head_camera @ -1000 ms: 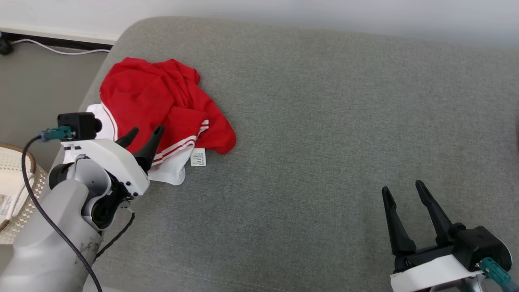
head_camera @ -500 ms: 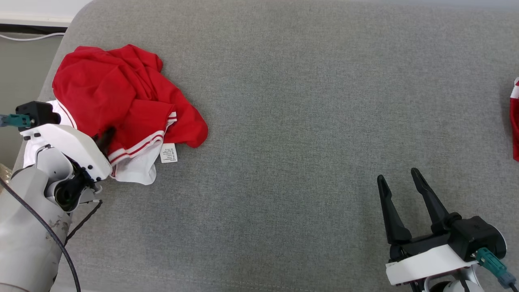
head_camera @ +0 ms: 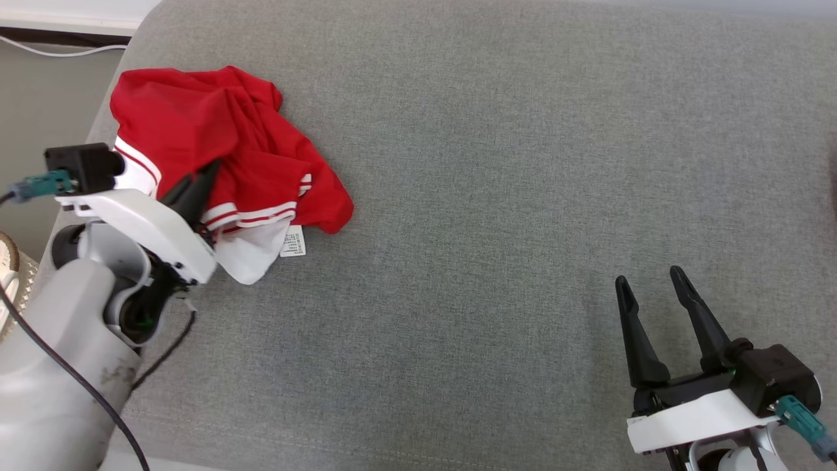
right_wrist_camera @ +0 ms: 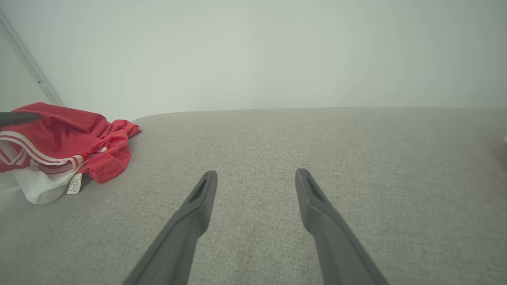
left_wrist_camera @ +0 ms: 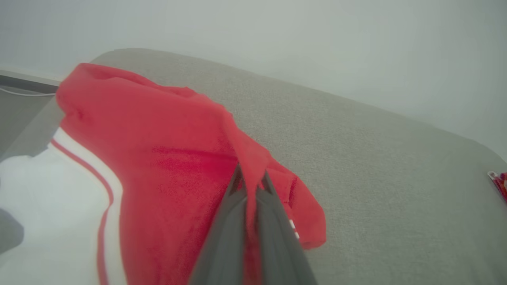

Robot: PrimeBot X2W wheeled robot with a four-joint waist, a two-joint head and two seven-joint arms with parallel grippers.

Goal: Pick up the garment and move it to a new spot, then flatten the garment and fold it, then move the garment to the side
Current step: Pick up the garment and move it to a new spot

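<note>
The grey cushion [head_camera: 523, 163] carries the crumpled red-and-white garment [head_camera: 196, 124] at its far left end. The left gripper [head_camera: 206, 173] pinches a red fold between closed fingers, evidently for lifting. The right gripper [head_camera: 649, 275] hovers well apart, fingers spread wide, empty, presumably reserved for flattening.

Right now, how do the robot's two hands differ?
The left gripper has its fingers pinched shut on a fold of the red garment; the right gripper has its fingers spread apart, holding nothing. The left gripper is at the garment, the right gripper over bare grey cushion, far from it. Both have two long dark fingers.
</note>
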